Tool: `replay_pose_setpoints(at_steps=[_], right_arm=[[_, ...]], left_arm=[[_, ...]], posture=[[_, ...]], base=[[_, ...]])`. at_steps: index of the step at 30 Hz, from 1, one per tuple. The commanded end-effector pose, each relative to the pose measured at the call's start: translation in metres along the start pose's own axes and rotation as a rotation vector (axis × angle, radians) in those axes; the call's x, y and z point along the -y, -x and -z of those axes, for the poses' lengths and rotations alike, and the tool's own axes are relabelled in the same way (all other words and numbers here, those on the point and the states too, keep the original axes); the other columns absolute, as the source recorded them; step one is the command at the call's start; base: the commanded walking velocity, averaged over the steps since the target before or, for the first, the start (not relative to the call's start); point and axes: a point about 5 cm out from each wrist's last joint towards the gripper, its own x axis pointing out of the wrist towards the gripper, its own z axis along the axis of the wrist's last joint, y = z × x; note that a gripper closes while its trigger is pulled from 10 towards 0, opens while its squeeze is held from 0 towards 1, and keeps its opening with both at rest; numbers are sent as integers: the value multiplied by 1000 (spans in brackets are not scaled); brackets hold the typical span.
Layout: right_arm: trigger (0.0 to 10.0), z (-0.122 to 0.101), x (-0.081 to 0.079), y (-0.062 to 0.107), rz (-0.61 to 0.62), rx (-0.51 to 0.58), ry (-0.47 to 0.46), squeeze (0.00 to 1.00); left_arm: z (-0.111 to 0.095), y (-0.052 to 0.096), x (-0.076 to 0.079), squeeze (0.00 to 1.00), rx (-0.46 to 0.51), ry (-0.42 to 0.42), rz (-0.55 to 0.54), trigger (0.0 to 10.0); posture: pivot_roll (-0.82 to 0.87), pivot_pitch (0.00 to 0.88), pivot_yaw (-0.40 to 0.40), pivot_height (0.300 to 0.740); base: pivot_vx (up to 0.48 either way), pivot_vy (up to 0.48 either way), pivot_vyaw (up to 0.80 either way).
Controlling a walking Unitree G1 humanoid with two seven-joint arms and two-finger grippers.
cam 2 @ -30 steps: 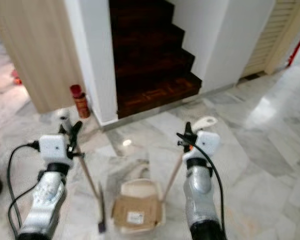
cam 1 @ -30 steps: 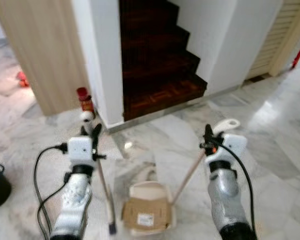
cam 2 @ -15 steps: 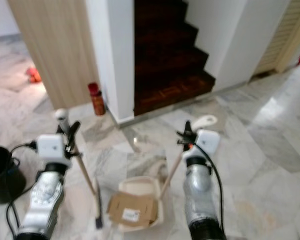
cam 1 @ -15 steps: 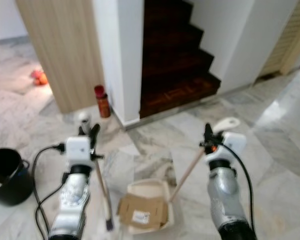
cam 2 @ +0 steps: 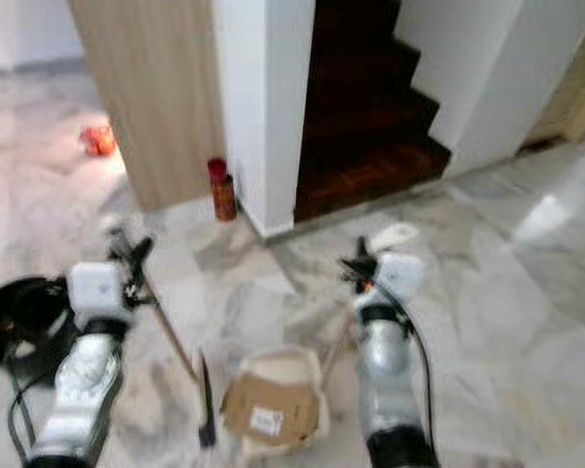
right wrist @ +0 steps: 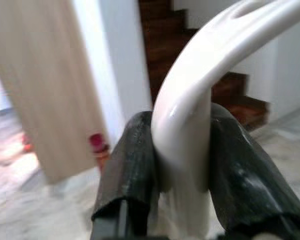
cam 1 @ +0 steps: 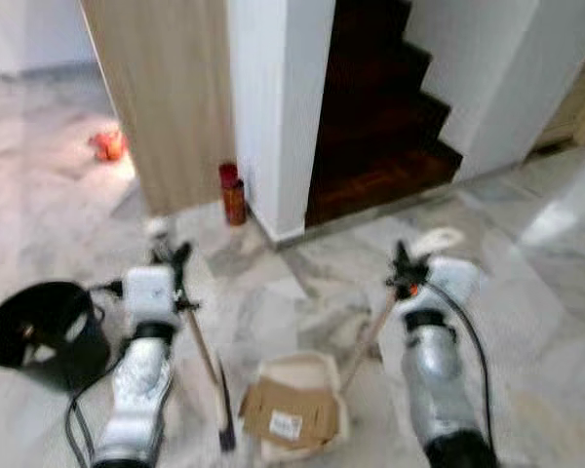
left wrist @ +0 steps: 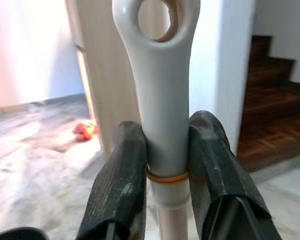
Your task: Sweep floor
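Black bucket newly beside left hand.

View panned left; black bucket now beside left arm.

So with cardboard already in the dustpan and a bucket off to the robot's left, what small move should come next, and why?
Probably carry on turning left toward the black bucket. The dustpan already holds a cardboard piece, the right gripper clamps its handle, and the left gripper clamps the broom.
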Motion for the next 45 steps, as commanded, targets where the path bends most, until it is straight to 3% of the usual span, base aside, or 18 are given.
replay_pose_setpoints(at_steps=[1, 10, 16, 29, 45], right_arm=[[10000, -9, 2, -4, 23, 44, -50, 0], [10000, -11, 2, -6, 18, 50, -34, 0], [10000, -11, 1, -5, 17, 53, -37, 0], [10000, -10, 1, -5, 18, 43, -43, 0], [10000, -7, 1, -5, 19, 26, -66, 0]], left_arm=[[-9, -4, 8, 0, 45, -1, 29, 10000], [-10, -5, 7, 0, 46, 1, 29, 10000], [-11, -6, 7, 0, 49, 3, 26, 10000], [-12, -6, 6, 0, 50, 1, 23, 10000], [-11, -5, 6, 0, 47, 8, 27, 10000]], posture=[[2, 27, -27, 740], [5, 38, -26, 740], [8, 51, -28, 740], [10, 68, -31, 740], [8, 44, -26, 740]], base=[[0, 394, 0], [0, 386, 0], [0, 359, 664], [0, 0, 712], [0, 0, 0]])
